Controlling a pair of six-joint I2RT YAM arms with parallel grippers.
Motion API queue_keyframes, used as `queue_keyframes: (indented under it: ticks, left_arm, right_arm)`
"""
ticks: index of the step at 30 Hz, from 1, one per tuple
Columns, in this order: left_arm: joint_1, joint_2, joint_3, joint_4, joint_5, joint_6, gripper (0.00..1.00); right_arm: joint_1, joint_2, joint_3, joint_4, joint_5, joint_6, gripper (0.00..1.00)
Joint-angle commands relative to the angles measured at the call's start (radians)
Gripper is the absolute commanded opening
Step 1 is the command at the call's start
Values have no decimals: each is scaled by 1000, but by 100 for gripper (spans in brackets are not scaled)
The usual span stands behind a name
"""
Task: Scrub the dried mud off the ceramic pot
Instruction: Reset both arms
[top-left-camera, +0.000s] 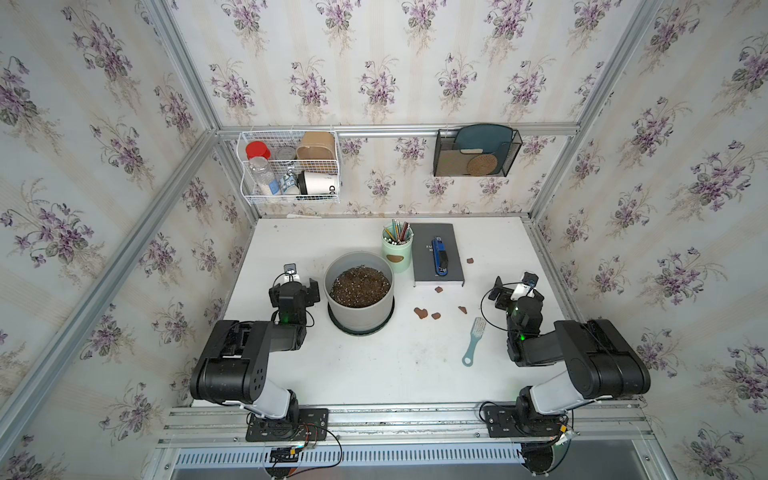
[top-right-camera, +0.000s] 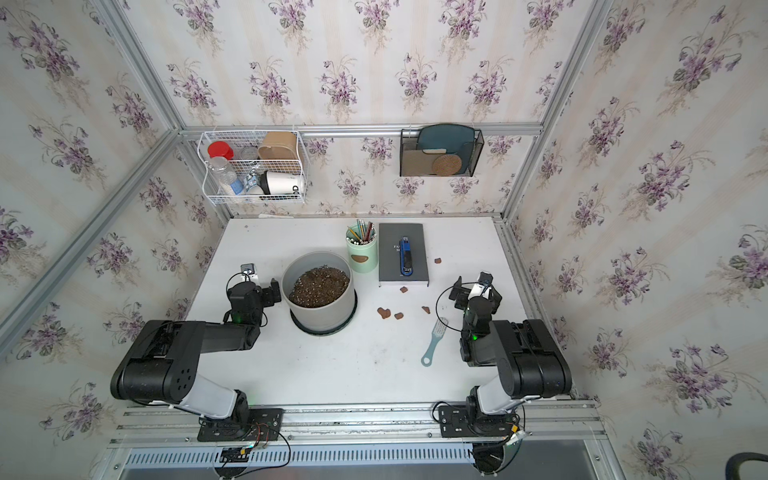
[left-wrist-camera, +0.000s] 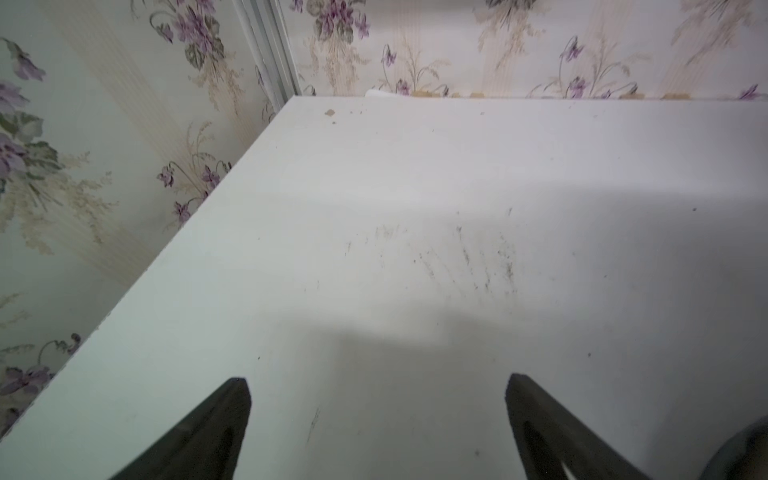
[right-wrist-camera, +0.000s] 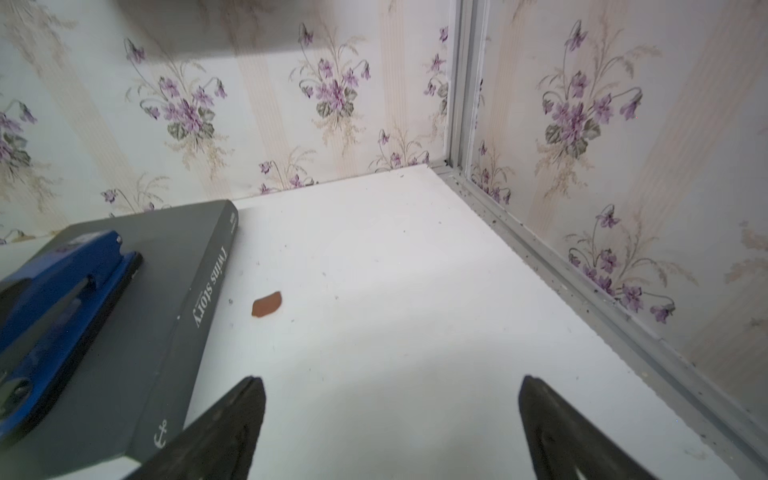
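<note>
Top views, task thing: the ceramic pot (top-left-camera: 362, 316) stands upright on its black saucer (top-left-camera: 360, 331), left of the table's (top-left-camera: 374, 374) middle, with soil inside.
Dried mud: the dried mud (top-left-camera: 420, 312) lies as loose reddish-brown flakes on the table between the pot and the right arm. The pot wall that shows looks clean, and its far and left sides are hidden.
Scrub brush: the blue-grey scrub brush (top-left-camera: 473, 341) lies flat. Its long axis runs front to back, with the bristle head toward the back wall and the ringed handle toward the robot.
Left gripper: the left gripper (top-left-camera: 294, 286) is released and empty, just beside the pot's left wall and pointing at the back wall. The left wrist view shows only bare table ahead.
Right gripper: the right gripper (top-left-camera: 515, 291) is spread wide and holds nothing. It is aimed at the back corner.
Deciding relation: the brush lies nearer the robot than, and inward of, the right gripper, which is by far the nearer one. I judge that arm must draw back and turn to reach the handle.
Obstacles: nothing lies on the brush, and the flakes sit near its head.
Surroundings: a dark book (right-wrist-camera: 124, 332) carries a blue stapler (top-left-camera: 440, 257), with a lone flake (right-wrist-camera: 267, 304) beside its spine. A mint pencil cup (top-left-camera: 397, 253) stands behind the pot.
</note>
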Motion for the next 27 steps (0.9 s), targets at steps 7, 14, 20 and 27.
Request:
queue_keyframes:
  ticks: [7, 14, 20, 27]
  left_arm:
    - [-23, 5, -10, 101, 12, 46, 100]
    - [-27, 13, -12, 110, 19, 59, 100]
    - [-27, 12, -10, 108, 21, 58, 100]
    - [-25, 13, -6, 101, 25, 57, 100]
  right_arm:
    - [4, -3, 16, 65, -75, -25, 100]
    - [4, 1, 30, 49, -124, -53, 100]
    - [3, 2, 30, 48, -125, -53, 100]
    - [3, 1, 31, 48, -124, -53, 100]
